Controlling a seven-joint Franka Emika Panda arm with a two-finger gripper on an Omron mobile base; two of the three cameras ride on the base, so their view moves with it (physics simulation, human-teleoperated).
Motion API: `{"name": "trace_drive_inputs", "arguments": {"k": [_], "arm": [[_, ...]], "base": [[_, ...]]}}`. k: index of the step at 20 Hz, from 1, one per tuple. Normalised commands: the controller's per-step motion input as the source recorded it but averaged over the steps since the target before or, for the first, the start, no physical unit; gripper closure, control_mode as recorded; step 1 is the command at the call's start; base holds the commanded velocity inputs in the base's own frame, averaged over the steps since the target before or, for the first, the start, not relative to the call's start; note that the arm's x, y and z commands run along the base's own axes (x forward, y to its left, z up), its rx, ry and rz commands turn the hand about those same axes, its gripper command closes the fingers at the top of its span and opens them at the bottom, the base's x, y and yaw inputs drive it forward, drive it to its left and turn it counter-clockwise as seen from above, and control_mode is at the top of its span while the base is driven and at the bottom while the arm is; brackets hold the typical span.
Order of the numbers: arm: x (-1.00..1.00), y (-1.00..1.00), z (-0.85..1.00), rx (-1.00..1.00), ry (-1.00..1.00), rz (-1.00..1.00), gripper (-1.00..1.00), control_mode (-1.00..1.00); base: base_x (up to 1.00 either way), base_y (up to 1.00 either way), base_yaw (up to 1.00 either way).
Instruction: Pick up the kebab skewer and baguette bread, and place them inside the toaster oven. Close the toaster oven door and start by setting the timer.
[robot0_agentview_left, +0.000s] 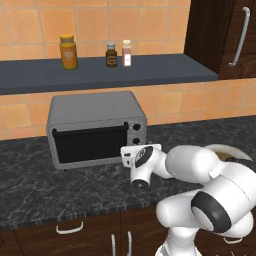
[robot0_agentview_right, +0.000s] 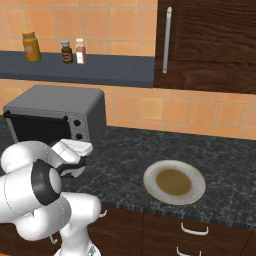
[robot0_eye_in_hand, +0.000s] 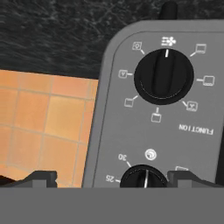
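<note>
the oven (robot0_agentview_left: 95, 127) sits on the counter (robot0_agentview_left: 45, 195) with its door (robot0_agentview_left: 90, 145) shut. the claw (robot0_eye_in_hand: 112, 177), wide open and empty, faces the knob panel, straddling the timer knob (robot0_eye_in_hand: 142, 177). the plate (robot0_agentview_right: 174, 182) looks bare, so skewer and bread are probably inside, though the dark glass hides them. only the timer seems left.

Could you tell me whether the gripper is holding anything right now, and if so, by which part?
Nothing is held. The gripper has its jaws wide open, facing the toaster oven control panel, with the timer knob between the fingertips but not clamped.
</note>
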Motion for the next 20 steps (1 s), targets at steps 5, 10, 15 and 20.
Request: {"name": "trace_drive_inputs", "arguments": {"k": [5,10,15,20], "arm": [[0.03,-0.01,0.00,0.00,0.00,0.00,-1.00,-1.00],[0.00,0.00,0.04,0.00,0.00,0.01,-1.00,-1.00],[-0.01,0.11,0.09,0.00,0.00,0.00,-1.00,-1.00],[0.00,0.22,0.05,0.00,0.00,0.00,-1.00,-1.00]], "base": [[0.00,0.00,0.00],[0.00,0.00,0.00],[0.00,0.00,0.00],[0.00,0.00,0.00]]}}
